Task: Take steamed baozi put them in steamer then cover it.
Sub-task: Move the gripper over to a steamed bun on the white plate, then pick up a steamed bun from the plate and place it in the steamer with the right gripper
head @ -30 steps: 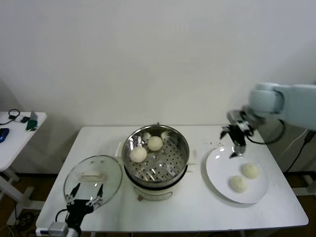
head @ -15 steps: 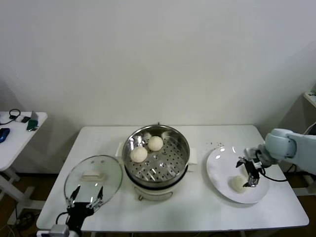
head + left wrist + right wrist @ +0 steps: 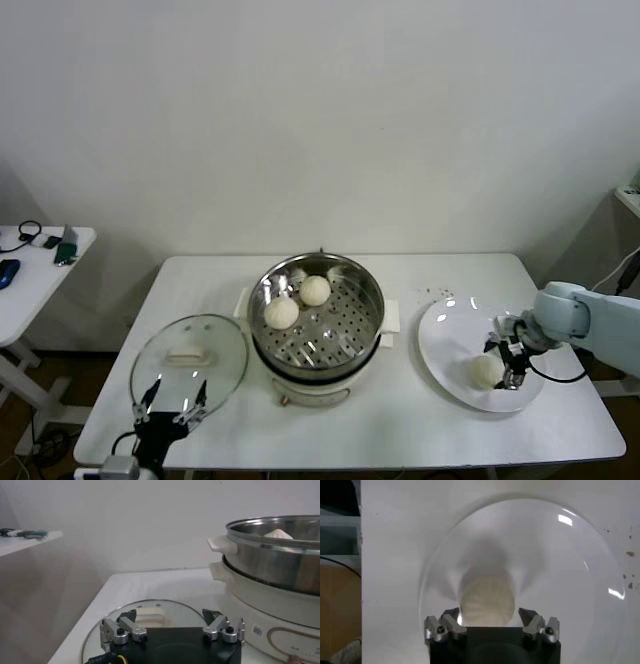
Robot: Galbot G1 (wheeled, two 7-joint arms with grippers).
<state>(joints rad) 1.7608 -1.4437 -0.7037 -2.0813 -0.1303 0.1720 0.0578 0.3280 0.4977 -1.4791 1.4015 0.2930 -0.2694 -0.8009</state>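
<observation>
- My right hand (image 3: 512, 362) is down over the white plate (image 3: 450, 330) on the right side of the bench (image 3: 400, 420). It sits on the plate's nearer, left bun, which the head view shows just left of the fingers.
- In the right wrist view that baozi (image 3: 486, 600) sits between the two fingers (image 3: 445, 626). They flank it closely, but I cannot tell if they actually press the dough or are just closing in.
- A second baozi (image 3: 487, 371) lies on the plate at the far right, hidden behind the hand in the head view.
- The steamer (image 3: 316, 318) stands mid-bench on its cream cooker base (image 3: 310, 388), uncovered. It has two buns inside: one (image 3: 281, 313) nearer me, one (image 3: 315, 290) just behind it, both on the perforated floor toward the left-rear part.
- The glass lid (image 3: 190, 352) lies flat on the bench left of the steamer, handle (image 3: 184, 355) up.
- My left hand (image 3: 171, 402) is parked at the near edge of the lid, fingers spread wide, holding nothing. The left wrist view shows both fingers (image 3: 120, 630) apart above the glass.
- A small side table (image 3: 40, 265) with some gear stands off to the far left.
</observation>
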